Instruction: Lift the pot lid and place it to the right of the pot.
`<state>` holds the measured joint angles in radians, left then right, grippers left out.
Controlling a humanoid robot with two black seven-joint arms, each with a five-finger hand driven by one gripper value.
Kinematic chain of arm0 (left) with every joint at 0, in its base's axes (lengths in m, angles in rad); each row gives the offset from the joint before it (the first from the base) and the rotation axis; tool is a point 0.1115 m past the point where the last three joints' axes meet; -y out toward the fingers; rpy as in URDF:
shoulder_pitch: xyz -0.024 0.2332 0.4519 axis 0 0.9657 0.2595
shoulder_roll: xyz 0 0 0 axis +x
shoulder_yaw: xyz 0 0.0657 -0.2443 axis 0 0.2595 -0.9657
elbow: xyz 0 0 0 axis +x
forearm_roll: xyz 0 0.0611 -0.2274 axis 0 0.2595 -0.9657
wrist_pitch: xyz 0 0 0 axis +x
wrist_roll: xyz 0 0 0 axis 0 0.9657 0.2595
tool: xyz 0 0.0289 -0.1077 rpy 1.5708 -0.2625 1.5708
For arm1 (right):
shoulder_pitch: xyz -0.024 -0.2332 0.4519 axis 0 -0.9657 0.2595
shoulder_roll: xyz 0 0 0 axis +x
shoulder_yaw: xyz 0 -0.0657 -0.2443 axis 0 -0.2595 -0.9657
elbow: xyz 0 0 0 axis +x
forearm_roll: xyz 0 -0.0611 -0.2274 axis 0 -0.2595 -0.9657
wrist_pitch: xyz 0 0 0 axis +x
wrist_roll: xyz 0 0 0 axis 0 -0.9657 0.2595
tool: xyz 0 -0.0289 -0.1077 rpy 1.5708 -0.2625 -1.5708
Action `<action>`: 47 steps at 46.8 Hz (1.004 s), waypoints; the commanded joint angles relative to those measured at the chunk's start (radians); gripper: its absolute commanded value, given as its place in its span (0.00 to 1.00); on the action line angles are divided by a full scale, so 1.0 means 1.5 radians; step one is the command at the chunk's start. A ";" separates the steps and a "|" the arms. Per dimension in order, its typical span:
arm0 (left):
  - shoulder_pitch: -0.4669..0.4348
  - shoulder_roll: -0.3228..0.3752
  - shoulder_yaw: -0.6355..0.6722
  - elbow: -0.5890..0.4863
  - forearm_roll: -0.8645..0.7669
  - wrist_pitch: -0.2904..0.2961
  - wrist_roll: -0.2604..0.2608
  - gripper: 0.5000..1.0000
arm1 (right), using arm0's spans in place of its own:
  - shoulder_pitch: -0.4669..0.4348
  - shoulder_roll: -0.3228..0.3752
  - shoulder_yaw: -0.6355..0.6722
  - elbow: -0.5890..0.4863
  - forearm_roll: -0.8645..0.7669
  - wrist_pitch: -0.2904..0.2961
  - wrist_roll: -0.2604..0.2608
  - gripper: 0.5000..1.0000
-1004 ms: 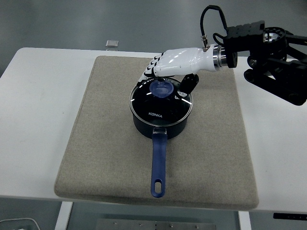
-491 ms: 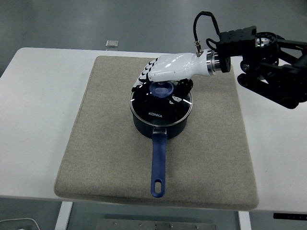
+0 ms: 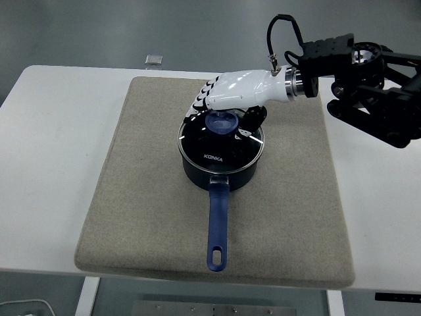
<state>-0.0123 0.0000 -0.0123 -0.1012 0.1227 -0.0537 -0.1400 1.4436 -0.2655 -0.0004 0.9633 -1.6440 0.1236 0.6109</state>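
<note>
Head view: the right hand [image 3: 227, 100] reaches in from the right edge and hovers over the far half of the lid [image 3: 222, 139], fingers curled down around the blue knob [image 3: 222, 122] but not clearly closed on it. Since a second ago it has barely shifted, so the grasp looks close but unfinished. The lid still sits on the pot [image 3: 220, 168], mid-mat [image 3: 145, 217], handle [image 3: 216, 227] pointing to the near edge. The left arm is out of view.
</note>
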 commanded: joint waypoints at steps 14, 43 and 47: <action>0.000 0.000 0.000 0.000 0.000 0.000 0.000 1.00 | -0.006 0.002 0.000 -0.007 -0.006 -0.011 0.000 0.77; 0.000 0.000 0.000 0.000 0.000 0.000 -0.001 1.00 | -0.006 0.010 -0.018 -0.015 -0.006 -0.029 0.000 0.77; 0.000 0.000 0.000 0.000 0.000 0.000 0.000 1.00 | -0.006 0.010 -0.018 -0.019 -0.006 -0.032 0.000 0.77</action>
<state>-0.0123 0.0000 -0.0125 -0.1012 0.1227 -0.0537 -0.1402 1.4345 -0.2502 -0.0276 0.9390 -1.6536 0.0793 0.6108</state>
